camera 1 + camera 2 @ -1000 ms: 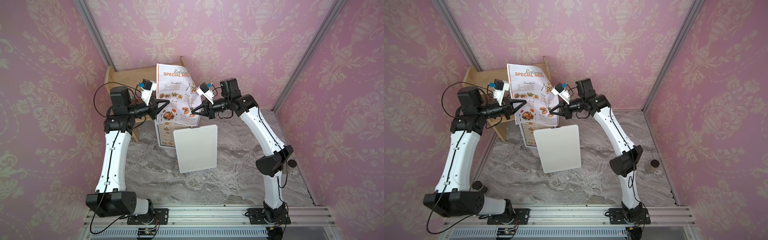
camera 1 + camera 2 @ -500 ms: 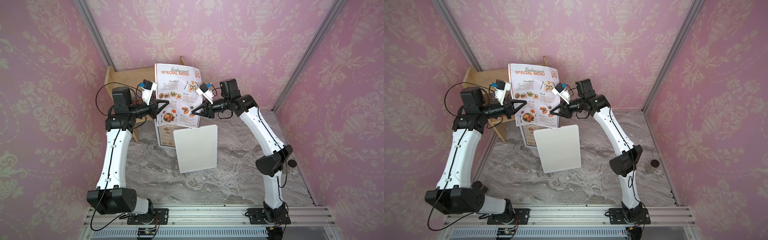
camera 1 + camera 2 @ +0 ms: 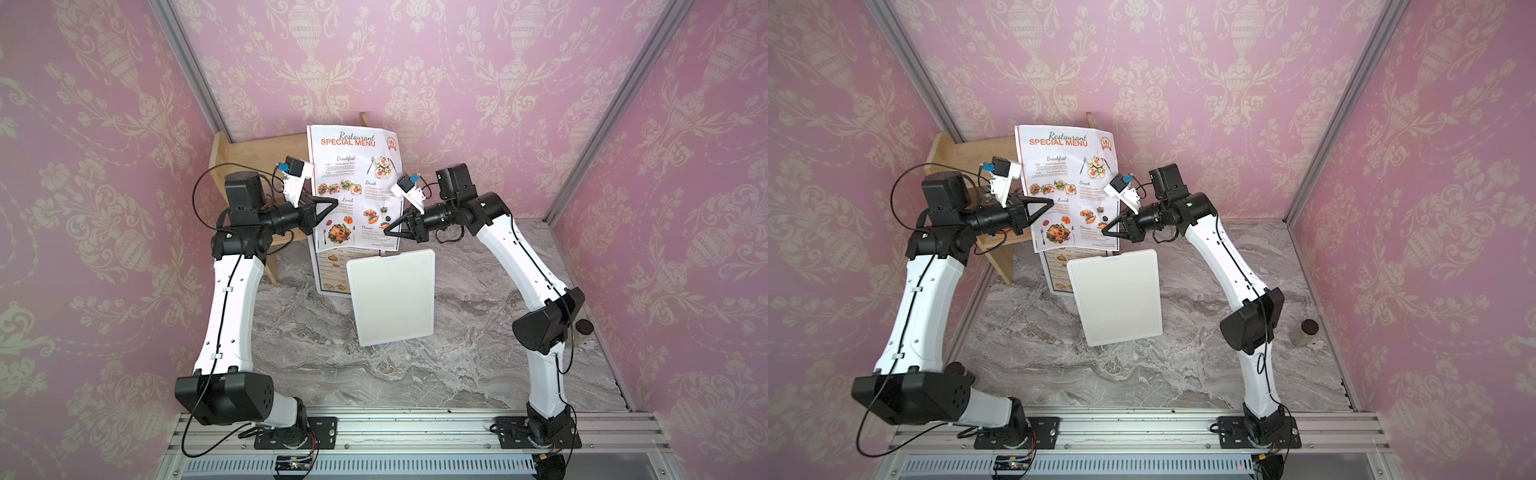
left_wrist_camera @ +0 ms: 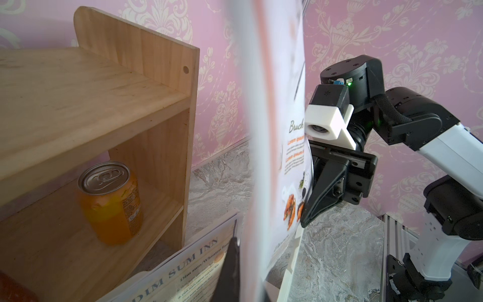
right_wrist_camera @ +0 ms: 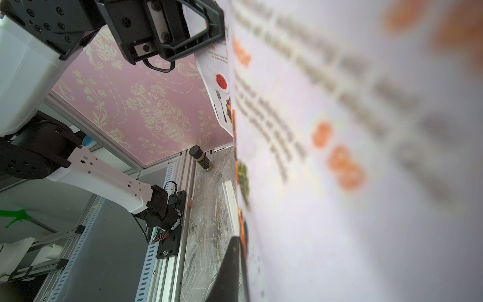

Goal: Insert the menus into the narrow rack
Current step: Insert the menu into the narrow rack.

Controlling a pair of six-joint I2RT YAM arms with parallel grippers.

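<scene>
The DIM SUM INN menu [image 3: 328, 270] is mostly hidden by the white panel [image 3: 392, 297], and the special menu [image 5: 339, 130] blurs close up.

The special menu [image 3: 357, 187] hung far centre, between the left gripper [image 3: 334, 202] and the right gripper [image 3: 386, 229]. Just nearer sat the rack [image 3: 392, 299], with the Dim Sum menu [image 3: 330, 270] at its far-left corner. The shelf [image 3: 249, 153] stood far left.

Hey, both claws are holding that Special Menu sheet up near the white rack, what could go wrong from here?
1. The Special Menu is pinched only at its side edges by the left claw and right claw; its free bottom edge may buckle against the rack instead of sliding in.
2. The Dim Sum menu stands upright by the rack and could get nudged or creased.
3. The left arm is close to the shelf and might bump it.
</scene>
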